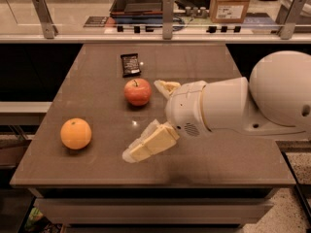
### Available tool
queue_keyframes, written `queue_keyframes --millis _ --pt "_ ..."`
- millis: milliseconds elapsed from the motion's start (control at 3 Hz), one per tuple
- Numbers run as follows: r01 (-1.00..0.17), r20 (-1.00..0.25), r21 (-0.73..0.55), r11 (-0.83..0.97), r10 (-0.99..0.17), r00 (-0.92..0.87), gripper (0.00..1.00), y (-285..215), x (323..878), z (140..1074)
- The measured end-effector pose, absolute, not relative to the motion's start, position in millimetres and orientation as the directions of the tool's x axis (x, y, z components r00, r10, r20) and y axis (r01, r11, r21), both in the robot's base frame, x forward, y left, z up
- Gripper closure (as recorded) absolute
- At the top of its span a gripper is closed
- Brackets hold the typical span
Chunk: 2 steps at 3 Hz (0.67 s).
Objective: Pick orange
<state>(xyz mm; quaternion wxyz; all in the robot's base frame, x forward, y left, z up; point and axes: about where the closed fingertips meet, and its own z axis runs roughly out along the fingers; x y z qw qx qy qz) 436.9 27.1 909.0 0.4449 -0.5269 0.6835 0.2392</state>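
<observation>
The orange (76,133) is round and evenly yellow-orange. It sits near the front left of the brown table (97,96). My gripper (143,120) is to the right of the orange, over the middle of the table, and does not touch it. Its two pale fingers are spread wide: one fingertip (132,154) points down-left towards the front of the table, and the other (163,85) is just right of the red apple (137,91). Nothing is between the fingers. The white arm (243,106) reaches in from the right.
The red apple with a stem stands behind and to the right of the orange, close to the upper finger. A dark snack packet (130,64) lies further back. A glass rail with metal posts (167,18) runs along the table's far edge.
</observation>
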Motion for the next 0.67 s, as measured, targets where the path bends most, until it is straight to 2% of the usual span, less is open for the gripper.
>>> queue_keyframes --millis 667 --pt "-0.939 -0.865 -0.135 0.317 -0.501 -0.044 0.00 38.7 442.1 900.7"
